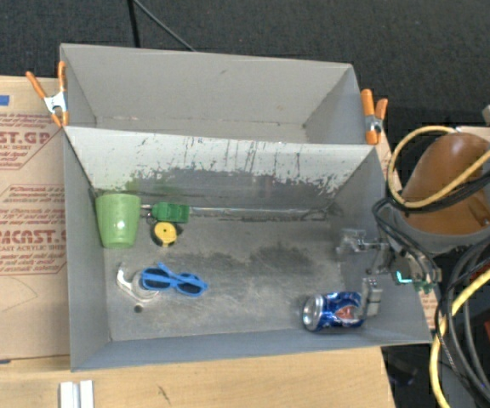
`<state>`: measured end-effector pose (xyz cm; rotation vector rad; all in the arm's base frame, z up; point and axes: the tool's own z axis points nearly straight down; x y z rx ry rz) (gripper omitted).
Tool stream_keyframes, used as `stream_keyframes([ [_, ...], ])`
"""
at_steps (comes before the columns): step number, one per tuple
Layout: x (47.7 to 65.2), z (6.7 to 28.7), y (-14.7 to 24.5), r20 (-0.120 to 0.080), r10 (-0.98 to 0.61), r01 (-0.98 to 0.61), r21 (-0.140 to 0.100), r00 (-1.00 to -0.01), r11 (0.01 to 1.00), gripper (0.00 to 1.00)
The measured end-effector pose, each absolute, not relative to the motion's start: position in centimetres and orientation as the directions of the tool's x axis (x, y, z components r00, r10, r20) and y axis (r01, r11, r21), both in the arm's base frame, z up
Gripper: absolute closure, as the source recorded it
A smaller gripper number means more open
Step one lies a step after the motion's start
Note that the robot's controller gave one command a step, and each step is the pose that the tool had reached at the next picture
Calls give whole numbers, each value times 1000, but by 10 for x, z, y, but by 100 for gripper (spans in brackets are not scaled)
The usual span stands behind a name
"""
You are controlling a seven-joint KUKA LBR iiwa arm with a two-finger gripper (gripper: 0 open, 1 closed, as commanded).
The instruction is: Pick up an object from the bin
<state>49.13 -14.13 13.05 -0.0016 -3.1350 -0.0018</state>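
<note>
The wrist wears a rounded orange cover [453, 185], smooth and dome-shaped, with a dull brownish sheen. A yellow cable [415, 135] arcs over the top of the cover and curves down its left flank. A second yellow cable [435, 364] loops well below the cover. Black cables [398, 221] bunch along the cover's lower left edge and trail down beneath it in thick bundles. Below and left of the cover sits the gripper [366, 270], a small assembly of bare silvery metal brackets and thin rods. Between it and the cover glows a tiny teal light [398, 277], with a small green part [424, 289] just beside it.
</note>
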Motion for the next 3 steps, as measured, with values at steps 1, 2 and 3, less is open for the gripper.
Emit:
stream_keyframes([
  [1, 514, 72, -79, 4, 85, 86, 4, -996, 996, 0],
  [2, 503, 70, 14, 0, -26, -26, 4, -1000, 1000, 0],
  [3, 504, 71, 10, -3, -19, -19, 0, -1000, 1000, 100],
])
